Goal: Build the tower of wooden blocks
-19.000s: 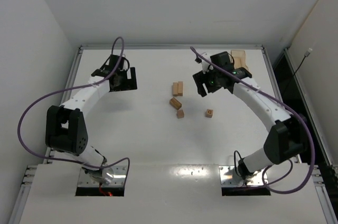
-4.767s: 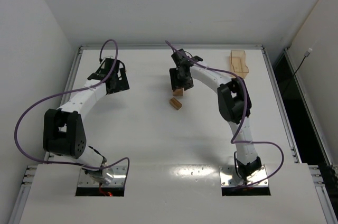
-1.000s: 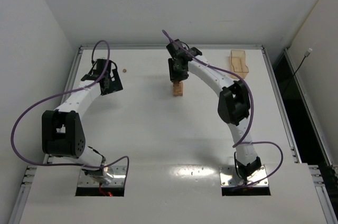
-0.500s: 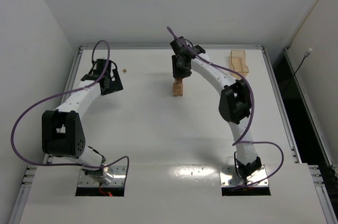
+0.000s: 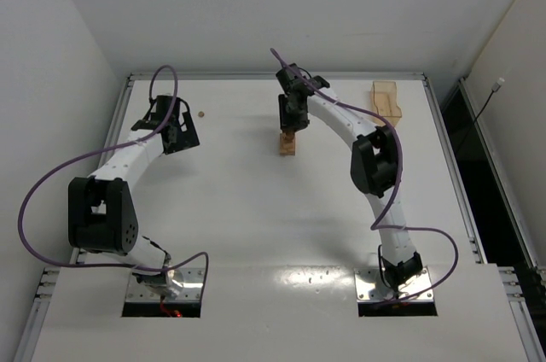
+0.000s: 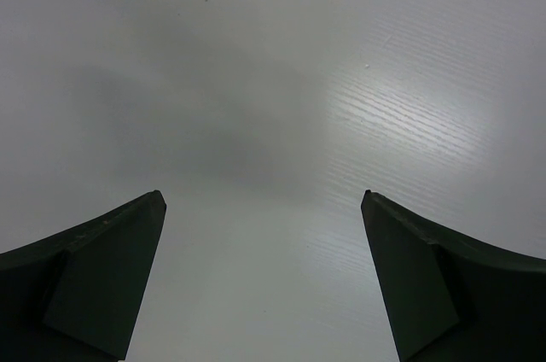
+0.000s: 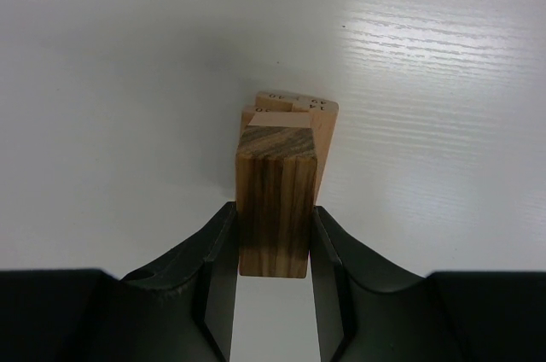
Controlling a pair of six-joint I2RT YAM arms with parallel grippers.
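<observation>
Overhead, right claw point(image 5: 290, 130) covers the top of wood block tower point(image 5: 287, 148).

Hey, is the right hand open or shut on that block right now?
Shut. Fingers of the right hand press both sides of the top block at the wood block tower.

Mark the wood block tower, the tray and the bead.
wood block tower point(image 5: 288, 147), top external view, on its lower blocks.
tray point(image 5: 386, 102), top external view, on its bare floor.
bead point(image 5: 201, 113), top external view, on its centre.
</observation>
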